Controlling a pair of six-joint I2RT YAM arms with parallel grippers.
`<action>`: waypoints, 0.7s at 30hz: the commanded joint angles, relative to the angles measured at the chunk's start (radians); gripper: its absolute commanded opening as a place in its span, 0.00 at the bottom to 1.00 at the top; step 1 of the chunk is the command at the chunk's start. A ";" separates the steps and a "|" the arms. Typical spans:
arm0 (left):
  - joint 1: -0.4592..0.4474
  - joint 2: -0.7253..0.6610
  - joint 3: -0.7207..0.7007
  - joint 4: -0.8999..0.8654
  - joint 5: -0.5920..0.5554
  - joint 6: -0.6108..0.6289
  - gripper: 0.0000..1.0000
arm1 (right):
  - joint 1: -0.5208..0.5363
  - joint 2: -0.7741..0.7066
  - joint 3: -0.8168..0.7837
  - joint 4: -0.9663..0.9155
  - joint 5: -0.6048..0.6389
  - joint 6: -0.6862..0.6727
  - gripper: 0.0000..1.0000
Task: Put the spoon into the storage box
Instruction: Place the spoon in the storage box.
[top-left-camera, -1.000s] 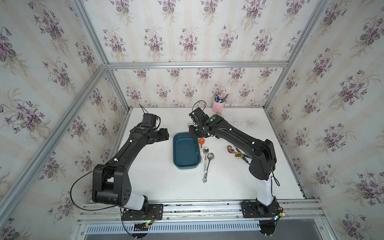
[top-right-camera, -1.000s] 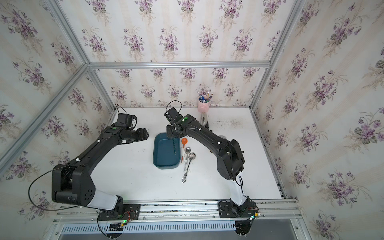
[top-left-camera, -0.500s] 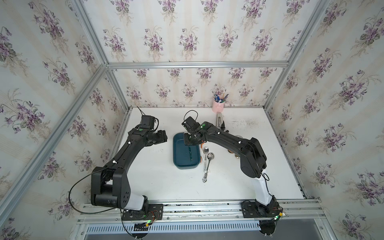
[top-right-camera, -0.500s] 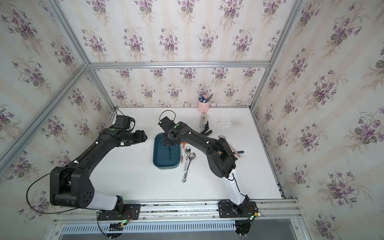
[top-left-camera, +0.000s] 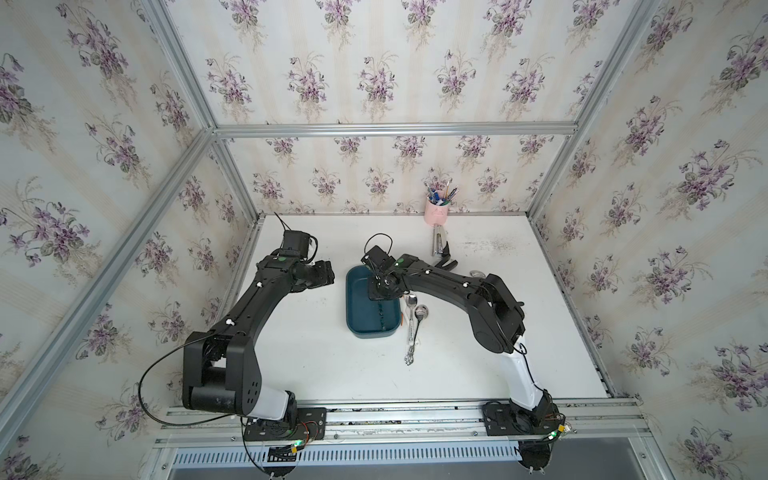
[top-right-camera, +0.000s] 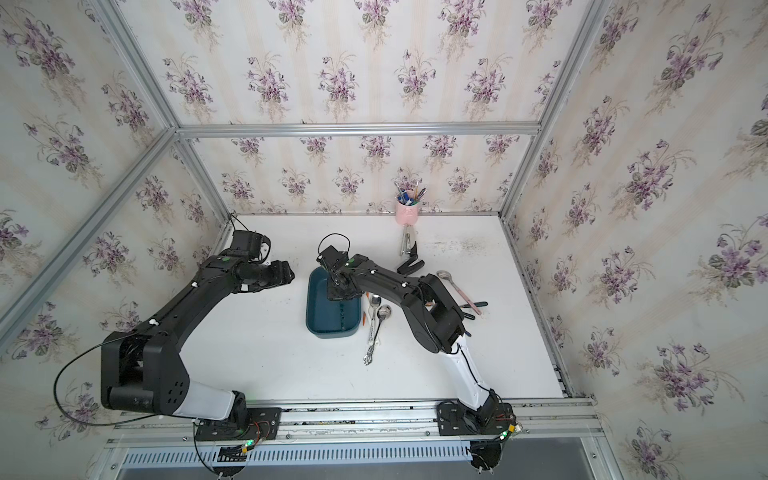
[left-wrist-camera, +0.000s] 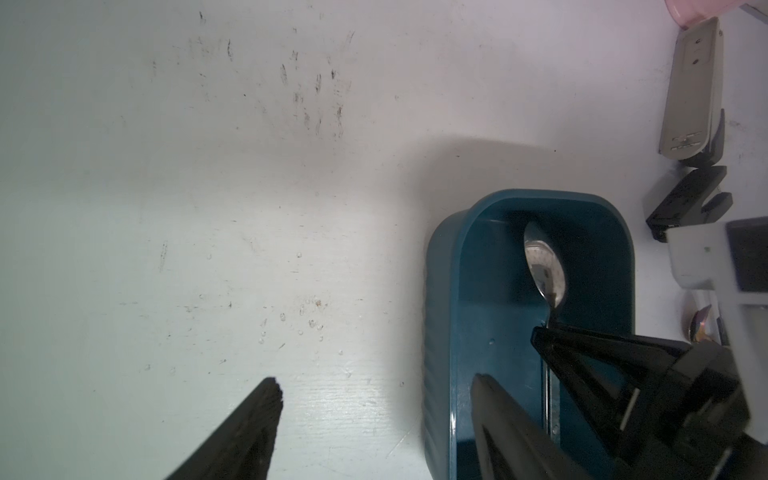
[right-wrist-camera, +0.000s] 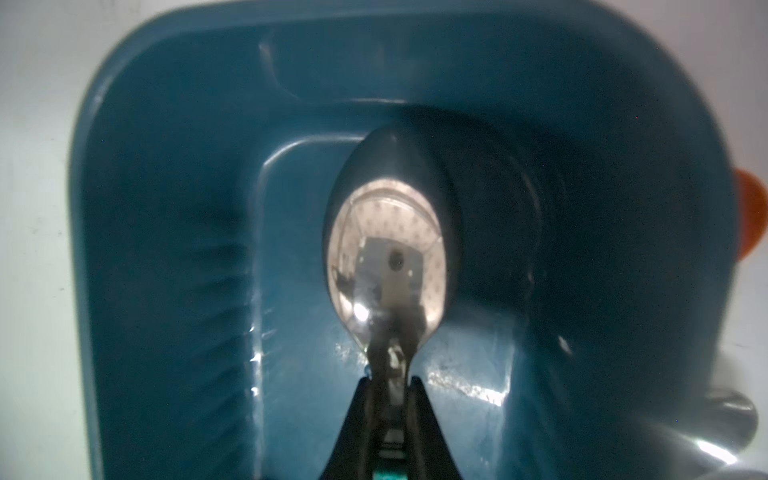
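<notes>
Clamped nearly shut on the neck of the spoon (right-wrist-camera: 388, 249), the right gripper (right-wrist-camera: 390, 376) pointed down into the storage box (right-wrist-camera: 166, 208), its fingertips pinching the metal just behind the bowl. The bowl faced down inside the box near its far end, and the handle ran back under the fingers. Whether the bowl touched the floor could not be told. In both top views the right arm (top-left-camera: 453, 286) reached from its base at the front rail, elbow bent high, forearm stretched across to the box (top-left-camera: 372, 332). The left arm (top-left-camera: 257, 299) rose from its base, its wrist turned toward the box. The left gripper (left-wrist-camera: 376, 382) hung over bare table (left-wrist-camera: 166, 208) just beside it, fingers apart and holding nothing.
</notes>
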 joint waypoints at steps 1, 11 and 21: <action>0.001 0.003 0.006 -0.015 -0.003 0.012 0.76 | 0.003 0.017 -0.003 0.020 0.047 0.003 0.01; 0.002 0.002 0.001 -0.013 -0.001 0.001 0.76 | 0.006 0.057 -0.002 0.012 0.078 0.010 0.08; 0.001 -0.017 -0.014 0.002 0.014 -0.004 0.76 | 0.013 0.055 -0.006 0.012 0.090 -0.014 0.42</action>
